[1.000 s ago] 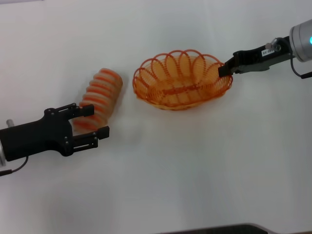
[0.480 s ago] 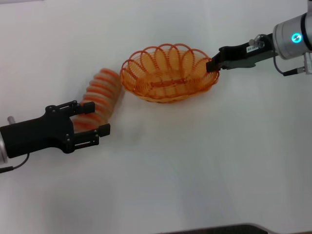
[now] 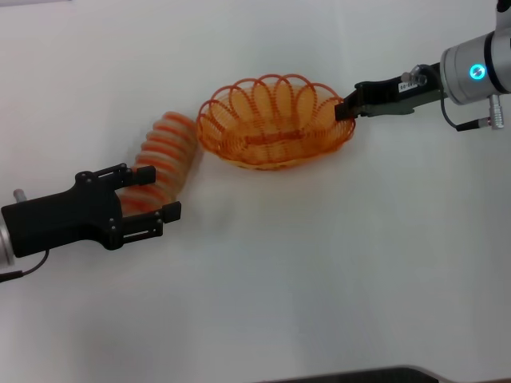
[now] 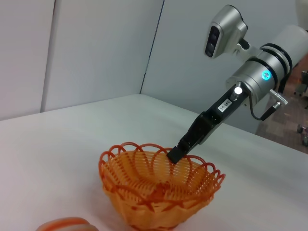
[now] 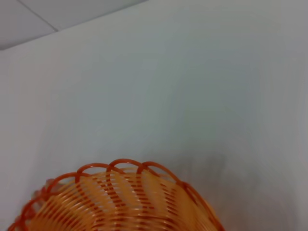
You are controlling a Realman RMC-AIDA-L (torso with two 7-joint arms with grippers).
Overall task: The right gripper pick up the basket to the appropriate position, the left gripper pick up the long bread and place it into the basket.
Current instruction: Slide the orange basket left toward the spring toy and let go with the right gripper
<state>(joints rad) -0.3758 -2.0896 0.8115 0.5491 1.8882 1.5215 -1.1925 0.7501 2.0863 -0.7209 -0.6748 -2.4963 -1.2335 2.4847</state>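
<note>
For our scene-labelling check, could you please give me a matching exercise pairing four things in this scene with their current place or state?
Things:
1. right gripper
2. left gripper
3. basket
4. long bread

States:
A. lies on the white table, outside the basket
B. shut on the basket's rim
C. holds nothing inside
D. open around the near end of the loaf

Pairs: 1-B, 2-D, 3-C, 4-A

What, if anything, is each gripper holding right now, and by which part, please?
The right gripper grips the basket by its rim at one end. The left gripper is open around the long bread, holding nothing.
</note>
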